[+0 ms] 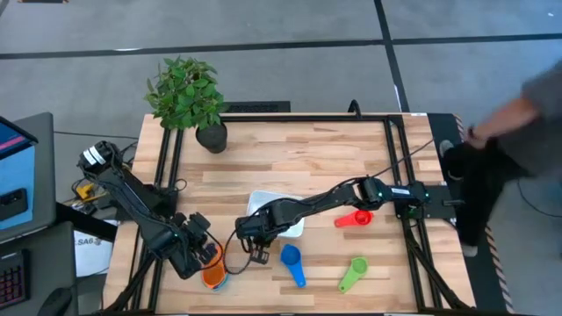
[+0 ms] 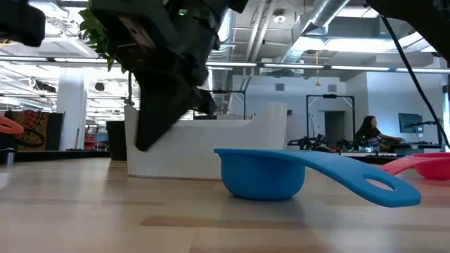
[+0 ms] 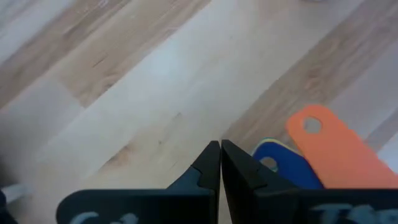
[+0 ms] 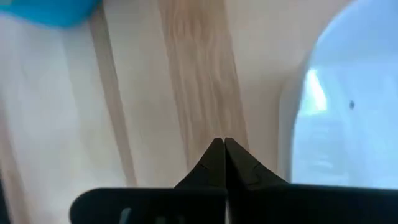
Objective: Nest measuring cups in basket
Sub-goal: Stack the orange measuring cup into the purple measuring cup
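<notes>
I've got the right gripper pressed together, empty, just beside the basket mid-table. Left gripper also pinched closed, empty, next to the orange cup. Blue cup, green cup, red cup loose on table.

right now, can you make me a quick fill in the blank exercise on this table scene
1. The white basket sits near the middle of the table, and the cup lying nearest the table's front edge beside the blue cup is coloured ____.
2. The left pincer has its fingers ____.
3. The handle next to the dark blue one at the left pincer is coloured ____.
4. The plant stands in a ____ pot.

Missing words: green; shut; orange; black
</notes>
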You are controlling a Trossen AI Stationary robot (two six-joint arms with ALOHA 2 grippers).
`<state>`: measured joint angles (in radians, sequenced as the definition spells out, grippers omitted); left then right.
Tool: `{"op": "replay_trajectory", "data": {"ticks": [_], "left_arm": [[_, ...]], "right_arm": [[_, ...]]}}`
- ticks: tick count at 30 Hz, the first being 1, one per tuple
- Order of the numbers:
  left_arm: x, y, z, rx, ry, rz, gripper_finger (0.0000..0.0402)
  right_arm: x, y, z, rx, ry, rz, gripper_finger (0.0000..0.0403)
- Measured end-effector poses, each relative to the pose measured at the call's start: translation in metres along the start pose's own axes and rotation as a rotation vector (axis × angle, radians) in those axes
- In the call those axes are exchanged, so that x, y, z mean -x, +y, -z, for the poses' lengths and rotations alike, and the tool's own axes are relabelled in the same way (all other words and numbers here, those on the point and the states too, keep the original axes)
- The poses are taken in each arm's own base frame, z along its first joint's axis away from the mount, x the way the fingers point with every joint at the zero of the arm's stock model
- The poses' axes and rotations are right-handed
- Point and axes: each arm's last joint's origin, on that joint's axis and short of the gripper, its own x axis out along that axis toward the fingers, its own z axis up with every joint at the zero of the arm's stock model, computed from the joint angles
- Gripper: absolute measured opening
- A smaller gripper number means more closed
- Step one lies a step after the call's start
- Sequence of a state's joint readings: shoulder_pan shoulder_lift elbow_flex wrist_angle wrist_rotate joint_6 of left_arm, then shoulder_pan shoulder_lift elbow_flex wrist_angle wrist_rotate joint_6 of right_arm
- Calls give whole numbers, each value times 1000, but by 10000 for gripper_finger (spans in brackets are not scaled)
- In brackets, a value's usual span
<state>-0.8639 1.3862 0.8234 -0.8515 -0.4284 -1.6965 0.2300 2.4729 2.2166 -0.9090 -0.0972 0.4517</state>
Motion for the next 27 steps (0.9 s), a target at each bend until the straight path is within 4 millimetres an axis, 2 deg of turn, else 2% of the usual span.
{"op": "replay_trajectory", "data": {"ticks": [6, 12, 16, 18, 23, 27], "left_arm": [[8, 2, -3, 48, 9, 28, 0], [13, 4, 12, 65, 116, 35, 0], [19, 6, 22, 129, 143, 44, 0], [20, 6, 26, 155, 128, 50, 0], [14, 5, 30, 179, 46, 73, 0], [7, -4, 35, 146, 22, 128, 0]], "right_arm": [[14, 0, 10, 69, 65, 105, 5], [41, -6, 9, 90, 47, 212, 7], [42, -10, 10, 98, 63, 249, 5], [46, -5, 6, 113, 8, 213, 5], [58, 19, -22, 145, -276, -63, 4], [57, 23, -32, 186, -391, -90, 5]]}}
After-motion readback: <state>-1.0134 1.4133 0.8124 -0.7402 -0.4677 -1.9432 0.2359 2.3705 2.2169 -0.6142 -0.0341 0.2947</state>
